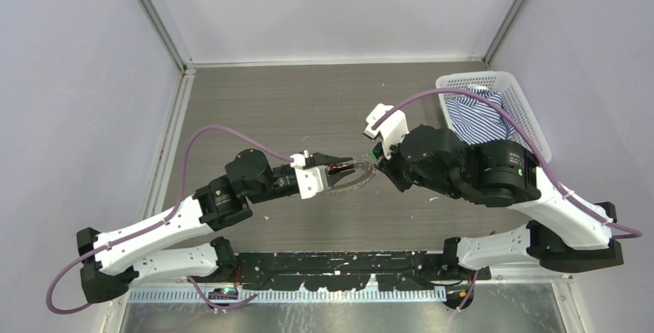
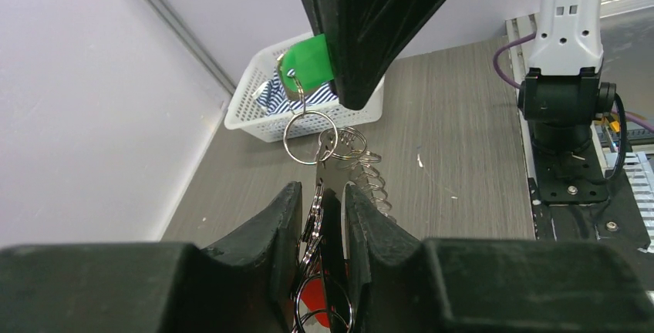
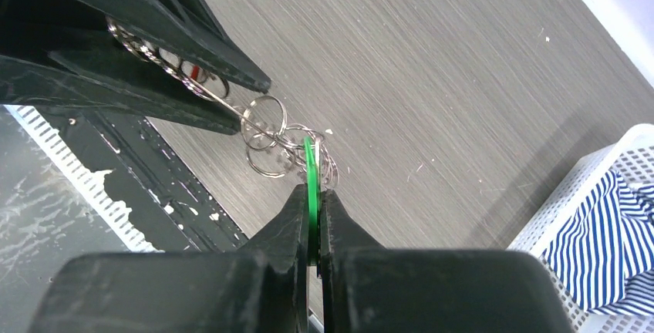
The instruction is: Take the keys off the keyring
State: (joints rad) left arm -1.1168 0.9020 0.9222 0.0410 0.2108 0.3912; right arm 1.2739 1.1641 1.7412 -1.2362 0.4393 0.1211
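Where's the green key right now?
The green key is pinched in the right gripper, mid-table in the top view, chained by rings to the bunch the left gripper holds.

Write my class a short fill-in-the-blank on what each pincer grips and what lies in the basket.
1. The right pincer is shut on a key head coloured ____.
2. The left pincer, gripping the chain of rings, has fingers coloured ____.
3. The white basket holds a cloth with blue and white ____.
Missing words: green; black; stripes.
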